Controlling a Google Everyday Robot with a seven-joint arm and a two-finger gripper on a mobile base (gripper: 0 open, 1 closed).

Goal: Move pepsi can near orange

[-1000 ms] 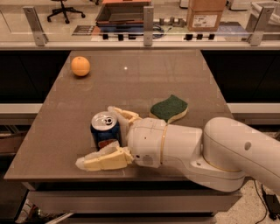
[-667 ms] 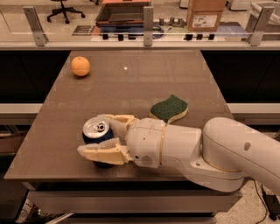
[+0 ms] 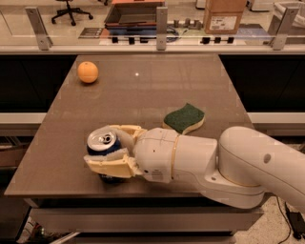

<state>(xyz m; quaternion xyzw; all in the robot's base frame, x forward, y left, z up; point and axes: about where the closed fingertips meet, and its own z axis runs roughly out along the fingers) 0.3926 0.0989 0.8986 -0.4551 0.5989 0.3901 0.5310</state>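
One pepsi can, clasped by the one end effector over the one surface; one sponge to its right; one orange far beyond it.

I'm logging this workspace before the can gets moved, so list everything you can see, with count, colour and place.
pepsi can: one, blue with silver top, table front-left, tilted
orange: one, orange, table far-left
sponge: one, green and yellow, right of table centre
table: one, brown, centre of view
metal posts: three, grey, beyond the table's far edge
cardboard box: one, brown, background top right
office chair: one, black, background top left
gripper: one, cream, shut on the pepsi can
arm: one, white, entering from lower right
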